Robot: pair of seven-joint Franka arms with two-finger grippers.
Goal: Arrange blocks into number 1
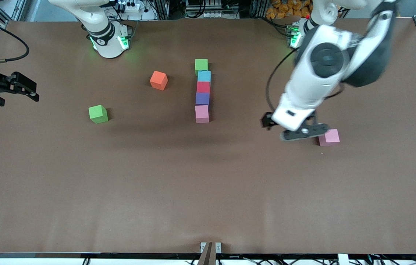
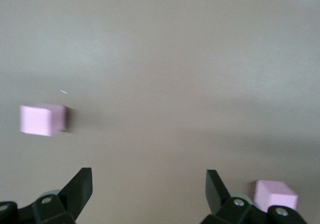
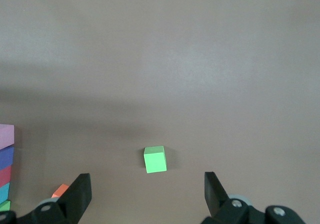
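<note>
The step in hand is judged to be the left arm's withdrawal to its own side, past the loose pink block [image 1: 329, 137], the one lying toward the left arm's end of the table, which is left where it lies. It is done well if the left gripper [image 1: 304, 132] keeps well above the blocks as it draws away, so that the cube is not nudged aside. In the front view this block is seen just beside the left gripper, at about three o'clock from it; in the left wrist view it is in full view at the left. The left gripper is spread wide and nothing is held. The right gripper [image 1: 16, 88] waits over the table's edge at the right arm's end, likewise wide apart and empty.
</note>
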